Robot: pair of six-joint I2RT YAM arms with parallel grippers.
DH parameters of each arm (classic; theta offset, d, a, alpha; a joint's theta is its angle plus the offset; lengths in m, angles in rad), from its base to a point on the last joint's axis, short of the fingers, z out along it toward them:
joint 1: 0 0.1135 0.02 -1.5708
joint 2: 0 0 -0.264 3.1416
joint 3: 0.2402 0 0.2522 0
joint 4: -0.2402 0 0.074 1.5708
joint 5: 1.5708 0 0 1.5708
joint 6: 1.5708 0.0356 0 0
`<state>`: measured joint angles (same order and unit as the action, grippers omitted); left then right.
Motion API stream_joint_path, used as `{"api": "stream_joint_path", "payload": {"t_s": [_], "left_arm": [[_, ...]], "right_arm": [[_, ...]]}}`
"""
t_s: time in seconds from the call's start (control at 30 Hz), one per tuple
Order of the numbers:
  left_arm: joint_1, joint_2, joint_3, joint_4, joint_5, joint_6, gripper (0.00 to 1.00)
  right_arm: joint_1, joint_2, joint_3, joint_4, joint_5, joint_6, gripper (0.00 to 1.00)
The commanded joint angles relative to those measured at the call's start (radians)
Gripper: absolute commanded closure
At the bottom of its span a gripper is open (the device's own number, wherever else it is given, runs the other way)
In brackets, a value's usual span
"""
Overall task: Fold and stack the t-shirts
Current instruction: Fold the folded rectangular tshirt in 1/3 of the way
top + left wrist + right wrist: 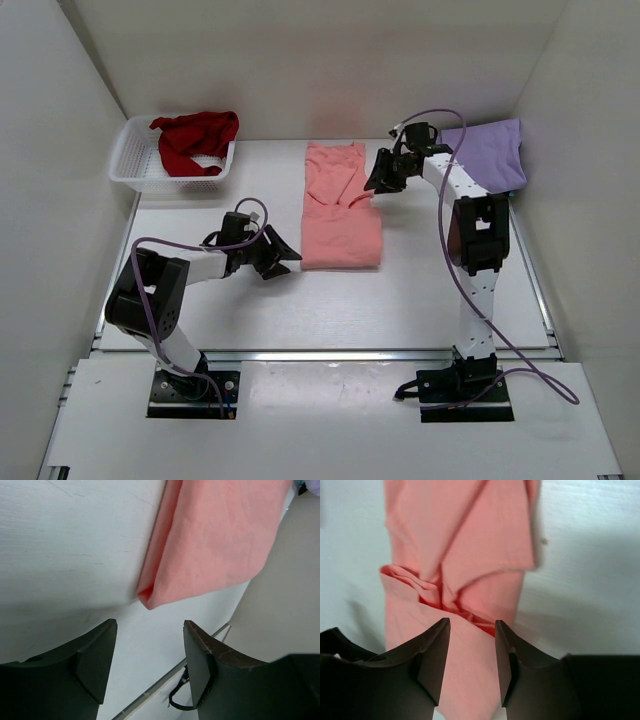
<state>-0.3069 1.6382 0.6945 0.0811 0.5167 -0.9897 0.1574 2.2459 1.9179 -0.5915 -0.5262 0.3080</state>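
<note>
While two grippers gape, three t-shirts

A robotics lab cell: bare white walls box in a white table; left arm and right arm, cabled, are bolted at its edge.

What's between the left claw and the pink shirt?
Only bare table between left claw and pink shirt, shown in the left wrist view.

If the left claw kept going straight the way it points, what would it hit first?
Likely the folded corner of the salmon-pink shirt, right ahead of the left gripper; depth is unclear.
</note>
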Motion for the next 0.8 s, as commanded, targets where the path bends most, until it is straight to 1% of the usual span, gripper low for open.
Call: {"api": "stream_joint_path", "payload": {"t_s": [0.0, 0.03, 0.07, 0.1, 0.13, 0.17, 0.2, 0.27, 0.43, 0.6, 0.63, 0.67, 0.77], "left_arm": [[-0.004, -0.037, 0.02, -0.029, -0.047, 0.062, 0.33], [-0.011, -0.038, 0.026, -0.035, -0.061, 0.063, 0.32], [-0.015, -0.031, 0.04, -0.023, -0.067, 0.059, 0.31], [-0.032, -0.026, 0.051, -0.024, -0.081, 0.063, 0.31], [-0.038, -0.015, 0.054, -0.027, -0.102, 0.068, 0.31], [-0.05, -0.012, 0.069, -0.029, -0.109, 0.072, 0.31], [-0.061, 0.004, 0.071, -0.027, -0.13, 0.08, 0.31], [-0.073, 0.021, 0.098, -0.041, -0.165, 0.086, 0.3], [-0.093, 0.058, 0.094, 0.006, -0.181, 0.056, 0.3], [-0.109, 0.061, 0.088, -0.007, -0.188, 0.057, 0.31], [-0.11, 0.057, 0.079, -0.004, -0.191, 0.056, 0.3], [-0.11, 0.055, 0.076, -0.001, -0.178, 0.054, 0.3], [-0.109, 0.045, 0.062, -0.006, -0.176, 0.052, 0.3]], "right_arm": [[0.005, -0.084, -0.083, -0.053, 0.109, -0.004, 0.61], [0.004, -0.13, -0.162, -0.036, 0.117, 0.011, 0.61], [-0.001, -0.179, -0.206, -0.003, 0.109, 0.032, 0.61], [0.004, -0.24, -0.303, 0.036, 0.095, 0.067, 0.59], [0.001, -0.267, -0.406, 0.059, 0.095, 0.098, 0.6], [0.004, -0.326, -0.455, 0.106, 0.089, 0.109, 0.59], [0.013, -0.371, -0.541, 0.142, 0.095, 0.14, 0.59], [0.031, -0.434, -0.684, 0.182, 0.1, 0.17, 0.59], [0.082, -0.529, -0.851, 0.26, 0.089, 0.275, 0.59], [0.087, -0.604, -0.964, 0.329, 0.094, 0.359, 0.57], [0.074, -0.621, -0.968, 0.331, 0.113, 0.37, 0.53], [0.074, -0.644, -0.993, 0.337, 0.129, 0.376, 0.48], [0.036, -0.71, -1.031, 0.354, 0.164, 0.41, 0.41]]}}
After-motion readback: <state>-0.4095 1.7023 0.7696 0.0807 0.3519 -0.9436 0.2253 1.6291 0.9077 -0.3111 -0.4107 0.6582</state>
